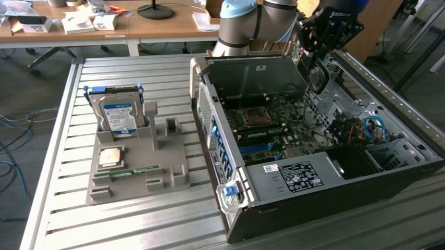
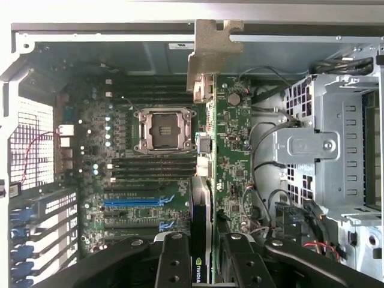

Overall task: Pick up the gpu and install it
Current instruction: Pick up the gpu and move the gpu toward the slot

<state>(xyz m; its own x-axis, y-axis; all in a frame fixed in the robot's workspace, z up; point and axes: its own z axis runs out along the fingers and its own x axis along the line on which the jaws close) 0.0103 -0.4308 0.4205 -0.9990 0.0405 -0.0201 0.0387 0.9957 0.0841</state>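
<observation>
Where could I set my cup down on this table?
Bare table slats lie on the near side of the grey holder and beyond its hard drive. It is crowded at the open computer case, where the gripper holds the gpu.

The gpu (image 2: 201, 228) carries an NVIDIA logo.

Wrist view: the gpu (image 2: 201, 204) stood edge-on, both faces hidden; its held end and the gripper (image 2: 202, 243) body were cut by the frame edge. Exterior view: the arm (image 1: 240, 26) was cropped at 12 o'clock, and the label (image 1: 299, 176) print at 4 o'clock was illegible.
</observation>
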